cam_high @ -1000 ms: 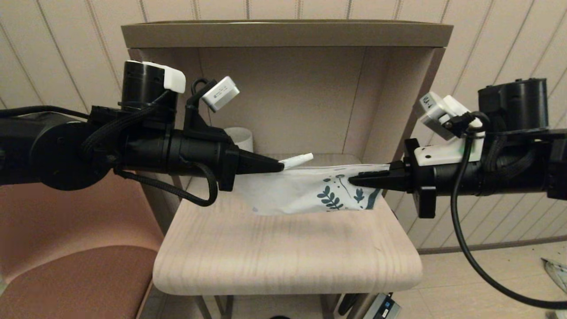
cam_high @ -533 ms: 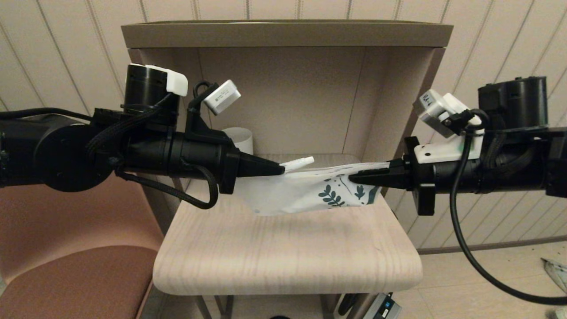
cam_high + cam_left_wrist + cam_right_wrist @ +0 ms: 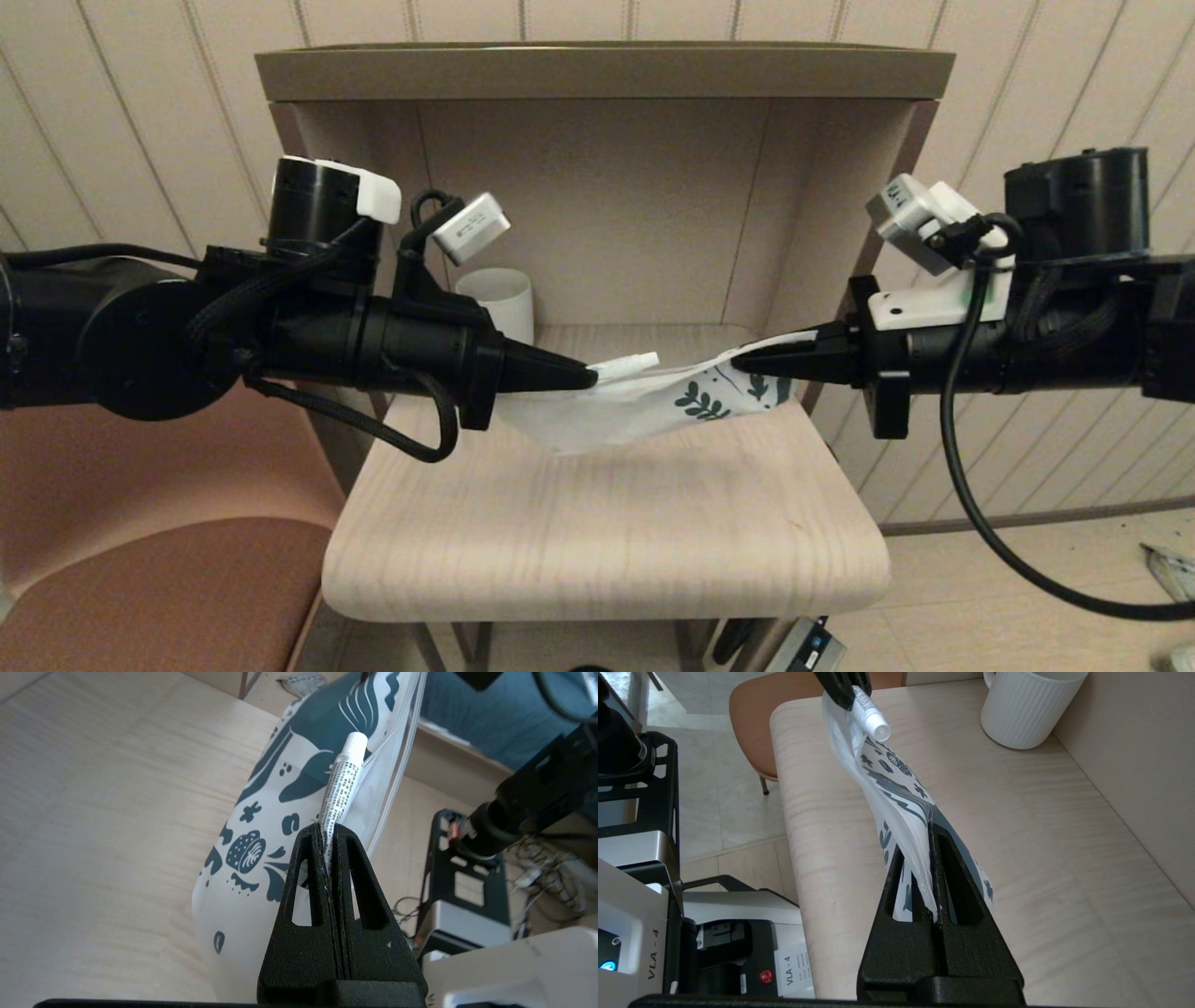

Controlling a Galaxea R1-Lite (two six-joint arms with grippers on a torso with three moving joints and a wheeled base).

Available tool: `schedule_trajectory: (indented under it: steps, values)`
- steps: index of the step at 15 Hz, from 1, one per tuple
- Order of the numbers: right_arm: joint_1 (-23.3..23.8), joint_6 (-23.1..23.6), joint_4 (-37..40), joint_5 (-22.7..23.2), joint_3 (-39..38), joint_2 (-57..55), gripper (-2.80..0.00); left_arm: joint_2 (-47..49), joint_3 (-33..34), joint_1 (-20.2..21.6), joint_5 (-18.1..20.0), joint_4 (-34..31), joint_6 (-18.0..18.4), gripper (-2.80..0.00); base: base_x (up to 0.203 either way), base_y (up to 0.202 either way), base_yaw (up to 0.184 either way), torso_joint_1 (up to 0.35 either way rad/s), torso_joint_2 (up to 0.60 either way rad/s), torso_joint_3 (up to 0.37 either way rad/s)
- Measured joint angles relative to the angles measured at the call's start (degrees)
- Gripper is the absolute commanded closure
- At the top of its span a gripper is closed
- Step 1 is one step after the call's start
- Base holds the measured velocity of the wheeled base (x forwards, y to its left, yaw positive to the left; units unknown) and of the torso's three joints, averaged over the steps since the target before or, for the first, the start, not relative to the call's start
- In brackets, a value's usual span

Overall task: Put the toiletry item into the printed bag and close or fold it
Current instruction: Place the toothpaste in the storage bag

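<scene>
My left gripper (image 3: 591, 377) is shut on the toiletry item (image 3: 628, 365), a slim white tube with fine print and a white cap; in the left wrist view the tube (image 3: 343, 781) sticks out past the tips (image 3: 330, 828). The printed bag (image 3: 644, 409) hangs above the shelf between both grippers, sagging in the middle. My right gripper (image 3: 738, 357) is shut on its leaf-printed end, as the right wrist view shows (image 3: 930, 828). The bag's plain end (image 3: 840, 728) reaches the left tips; whether it is pinched there I cannot tell.
A white ribbed mug (image 3: 499, 297) stands at the back left of the wooden shelf (image 3: 607, 532), inside a cabinet niche with side walls (image 3: 794, 233) and a top board. A brown chair seat (image 3: 140, 597) is on the lower left.
The right gripper rose and edged left with the bag's printed end; the left gripper sank a little with the tube. The bag, hanging flat before, now slants and sags.
</scene>
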State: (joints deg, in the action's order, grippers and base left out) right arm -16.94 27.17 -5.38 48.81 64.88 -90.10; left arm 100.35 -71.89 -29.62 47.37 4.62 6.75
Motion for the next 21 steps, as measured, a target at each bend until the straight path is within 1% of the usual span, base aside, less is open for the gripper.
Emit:
schedule_trajectory:
  steps: [2,8,10,14,19,21]
  values:
    - [0.09,0.0,0.11,-0.05,0.24,-0.3,0.0,-0.25,0.43,0.0,0.0,0.0,0.56,0.0,0.0,0.0,0.0,0.0,0.0,0.0]
    - [0.61,-0.05,-0.11,-0.9,1.46,-1.82,0.0,-2.62,1.43,0.0,0.0,-0.13,0.6,0.0,0.0,0.0,0.0,0.0,0.0,0.0]
    - [0.3,-0.02,-0.1,-1.82,1.55,-2.21,0.0,-3.26,2.44,0.0,-0.05,-0.07,0.68,0.0,0.0,0.0,0.0,0.0,0.0,0.0]
    - [-0.36,-0.02,-0.13,-1.85,1.51,-2.27,0.0,-3.16,3.29,0.0,-0.06,0.04,1.61,0.0,0.0,0.0,0.0,0.0,0.0,0.0]
    - [-1.53,0.48,-0.32,-1.9,-2.79,-0.69,0.0,-2.21,-2.06,0.22,0.0,-0.18,1.29,0.0,0.0,0.0,0.0,0.0,0.0,0.0]
    - [-2.51,1.07,-2.49,-3.29,-5.23,0.63,0.0,-2.01,-3.11,0.27,0.0,-0.18,1.27,0.0,0.0,0.0,0.0,0.0,0.0,0.0]
